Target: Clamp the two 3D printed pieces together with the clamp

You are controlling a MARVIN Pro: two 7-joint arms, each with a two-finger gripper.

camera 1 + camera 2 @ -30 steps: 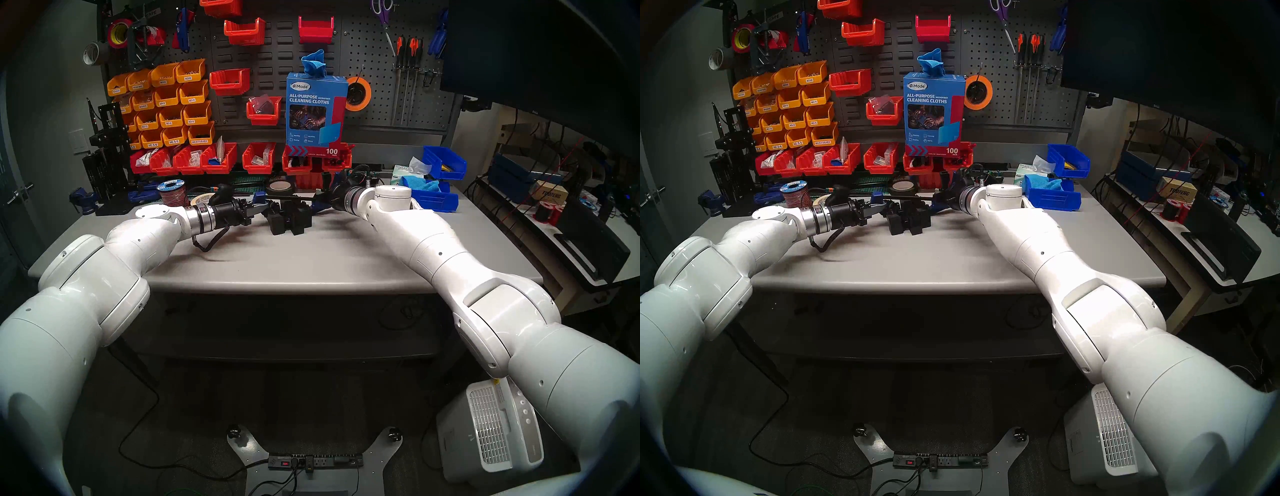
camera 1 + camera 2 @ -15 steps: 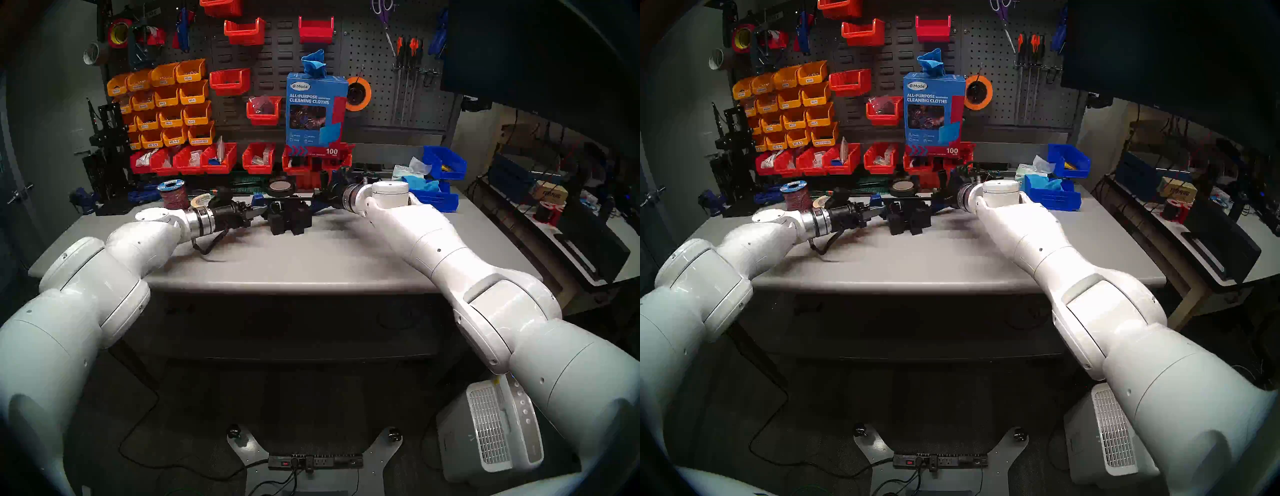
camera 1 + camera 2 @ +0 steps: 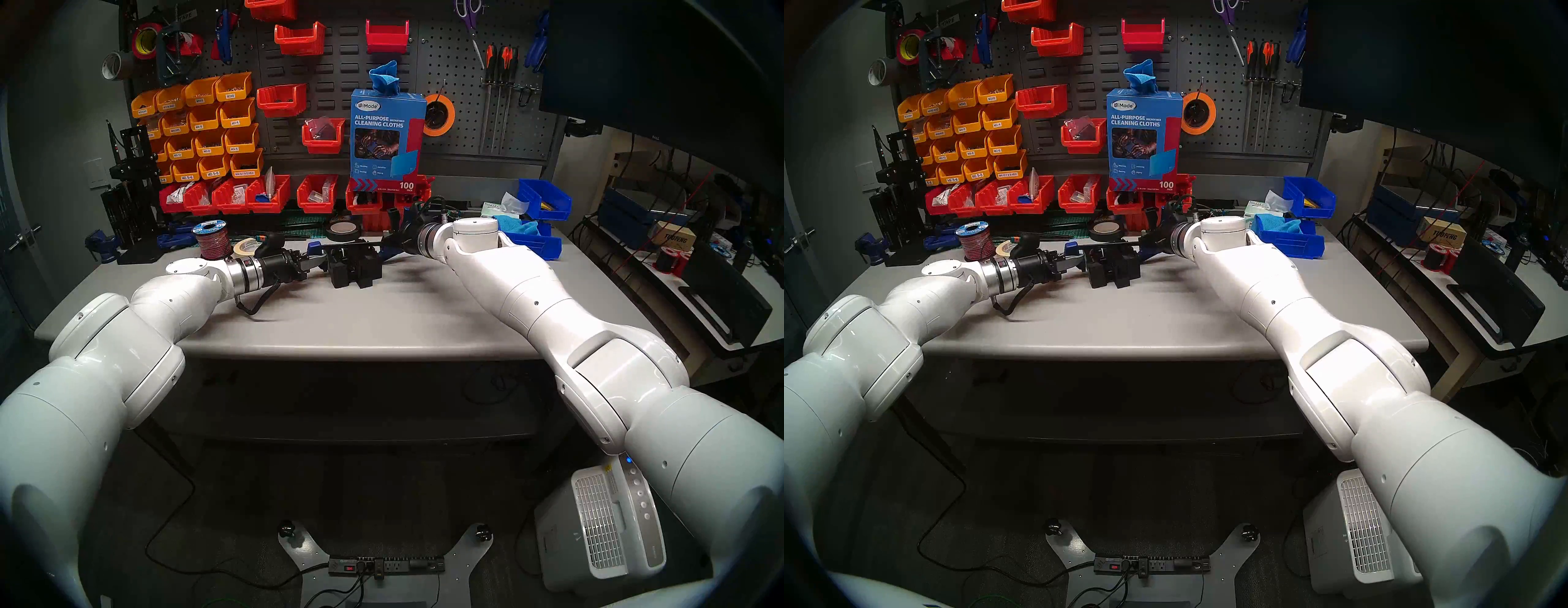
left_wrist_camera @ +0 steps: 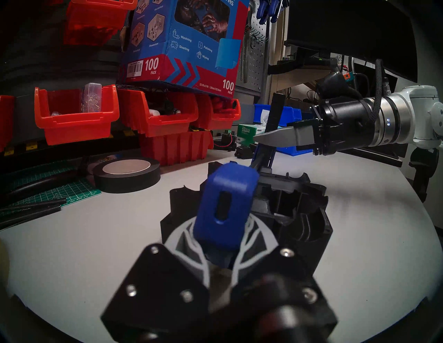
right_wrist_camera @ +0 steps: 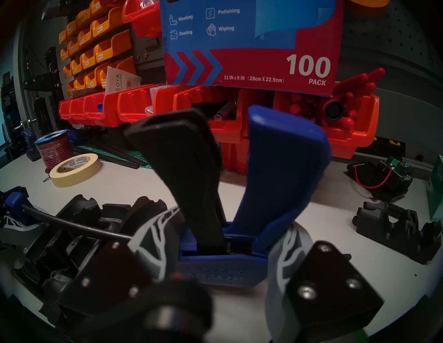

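Observation:
The clamp (image 3: pixel 348 245) hangs low over the two 3D printed pieces (image 3: pixel 354 267), black blocky parts side by side mid-table. My left gripper (image 3: pixel 316 260) is shut on the clamp's blue end jaw (image 4: pixel 225 208), seen between its grey fingers (image 4: pixel 182 242). My right gripper (image 3: pixel 388 247) is shut on the blue trigger body (image 5: pixel 215 265), with the black trigger (image 5: pixel 182 167) and blue handle (image 5: pixel 282 167) pointing up. The thin black bar (image 5: pixel 72 225) runs left above the pieces (image 5: pixel 79 215). The head right view shows the clamp (image 3: pixel 1106 245), the pieces (image 3: pixel 1113 267) and both grippers (image 3: pixel 1076 260) (image 3: pixel 1146 246).
A low black cradle-like part (image 5: pixel 395 227) lies right of the clamp body. A black tape roll (image 4: pixel 127 174), masking tape (image 5: pixel 76 168) and a wire spool (image 3: pixel 212 242) sit behind. Red bins (image 3: pixel 271 195) line the back and blue bins (image 3: pixel 534 242) stand at the right. The grey table (image 3: pixel 382 318) is bare in front.
My right wrist has shifted slightly back and to the left with the clamp body in its grip. The left arm has barely moved, and both grips hold.

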